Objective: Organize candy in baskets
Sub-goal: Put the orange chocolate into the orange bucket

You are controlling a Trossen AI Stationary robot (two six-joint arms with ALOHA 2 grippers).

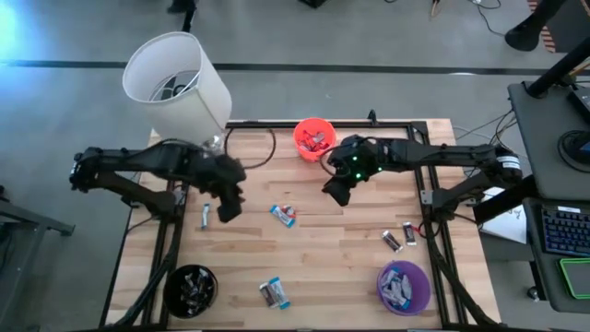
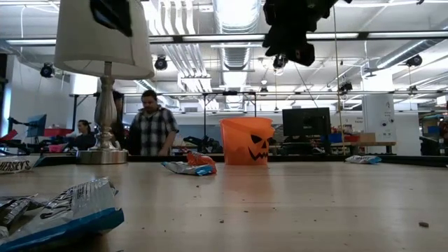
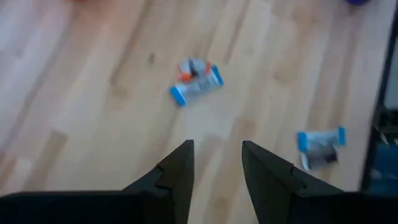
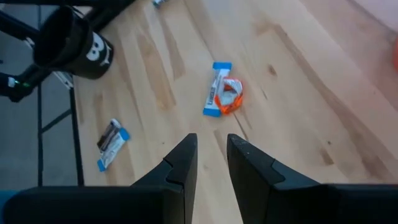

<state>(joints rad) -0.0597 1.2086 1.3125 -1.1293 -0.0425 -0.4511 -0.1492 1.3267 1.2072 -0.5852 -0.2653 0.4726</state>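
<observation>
Candy is catalogued from the near edge of the table to the far edge, placed as in the overhead frame.

Near edge: a black basket (image 1: pixel 190 288) at lower left, with wrappers seen inside; a purple basket (image 1: pixel 404 287) at lower right, likewise filled; a blue-ended candy (image 1: pixel 274 293) lying loose between them at lower centre.

Middle band: two dark candies (image 1: pixel 400 237) lie side by side at centre right, near the table's right rail. A red-and-blue candy pair (image 1: pixel 284 215) is found at frame centre, the two touching. A small silver candy (image 1: pixel 205 217) lies at centre left, just beside the left gripper (image 1: pixel 228 205).

Left gripper: held above the boards left of centre; in its wrist view the fingers (image 3: pixel 180 174) are seen apart, with nothing between them.

Right gripper (image 1: pixel 336 189): held above the boards right of centre, just below the orange basket in the frame; its fingers (image 4: pixel 184 163) are set a narrow gap apart, nothing clamped.

Far edge: an orange basket (image 1: pixel 313 138) at upper centre, with wrappers visible inside; in the level view a jack-o'-lantern face is shown on its wall. A white lampshade (image 1: pixel 177 83) on a metal stem stands at upper left.

Beyond the table: people (image 2: pixel 150 126) are seen in the room.
</observation>
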